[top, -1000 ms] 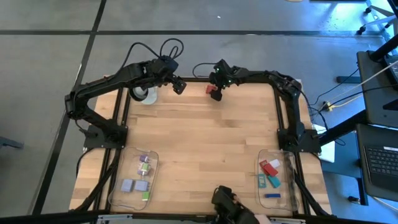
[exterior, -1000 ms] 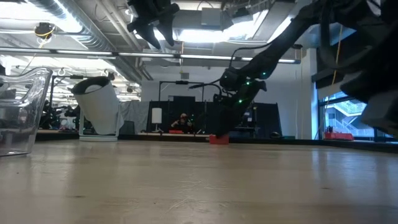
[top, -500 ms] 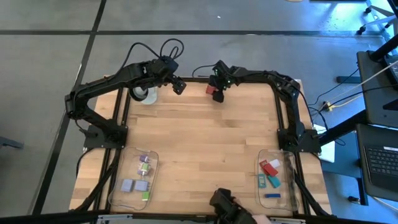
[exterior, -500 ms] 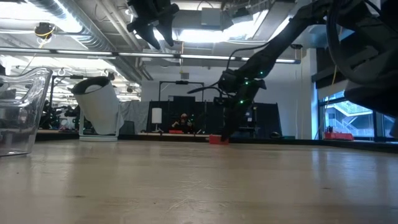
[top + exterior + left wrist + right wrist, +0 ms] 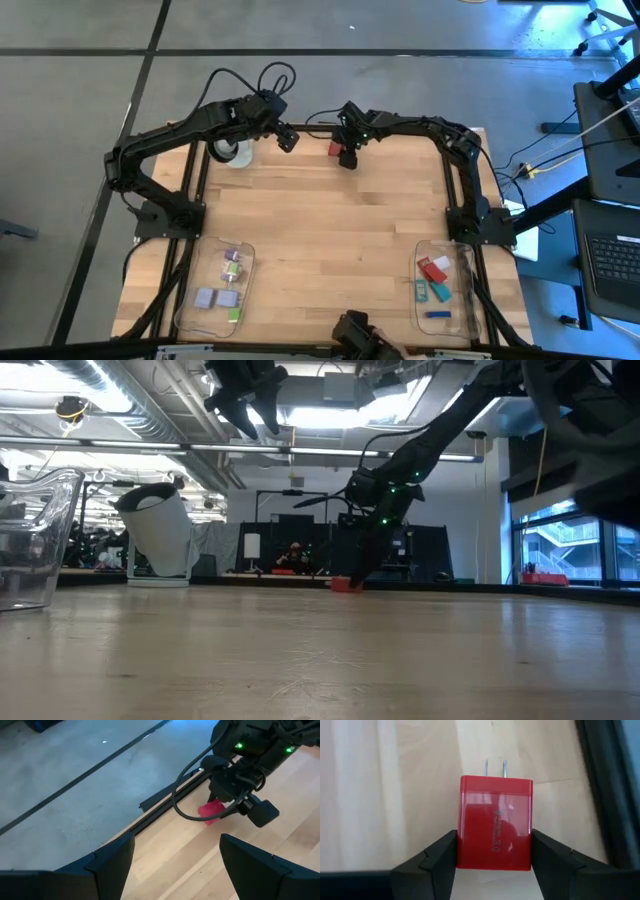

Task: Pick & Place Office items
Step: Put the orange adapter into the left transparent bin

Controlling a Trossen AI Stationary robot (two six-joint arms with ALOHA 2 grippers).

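Wooden table (image 5: 330,215) under two dark arms, left gripper (image 5: 287,139) raised near far edge, fingers spread wide and empty; right gripper (image 5: 346,155) down at far edge, fingers touching both sides of red charger (image 5: 495,829) lying on table

The middle of the counter (image 5: 330,240) is bare wood from side to side, open for a tool to pass. Obstacles sit at the edges. Along the far edge the right tool (image 5: 345,153) is down at the counter with its fingers (image 5: 440,857) against both sides of a red plug (image 5: 495,830), blocking that spot; the left tool (image 5: 287,141) hangs just beside it, raised above the wood, with a narrow gap between the two. A white round object (image 5: 231,152) stands at the far left corner. Two clear trays occupy the near corners: the left tray (image 5: 190,310) and the right tray (image 5: 462,300), each holding small pieces. The arms' bases stand at the left and right edges.
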